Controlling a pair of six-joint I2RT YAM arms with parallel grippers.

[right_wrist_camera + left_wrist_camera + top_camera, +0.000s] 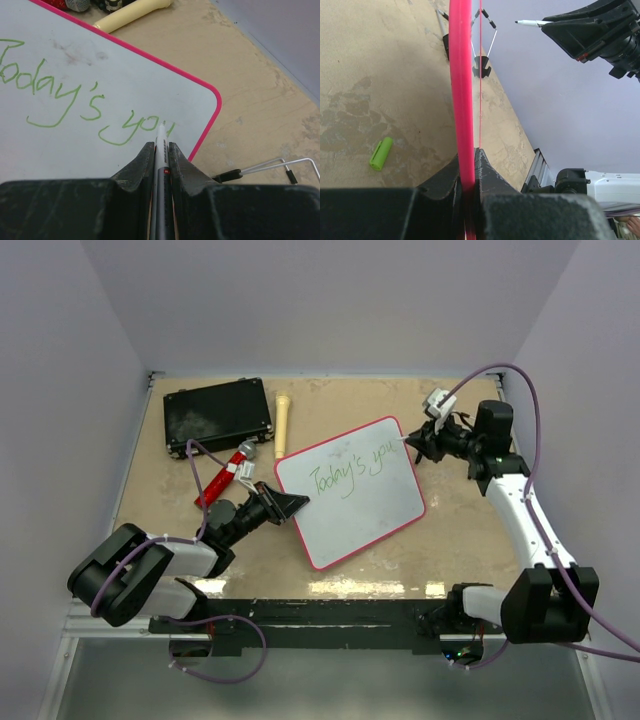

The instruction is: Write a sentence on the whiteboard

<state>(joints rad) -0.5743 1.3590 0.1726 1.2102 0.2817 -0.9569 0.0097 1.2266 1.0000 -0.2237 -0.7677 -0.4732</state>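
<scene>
Right gripper (160,146), clamped on the pen (161,135), hovers its tip over the end of the sentence (75,102) near the whiteboard (125,65) corner, while the left gripper (468,162) pinches the opposite rim.

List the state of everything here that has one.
whiteboard, partly written on
sentence, unfinished: "Today's you" so far
marker, uncapped
green cap, off, lying on the table
black case, closed
left end effector, shut on the whiteboard rim
right end effector, shut on the marker
</scene>
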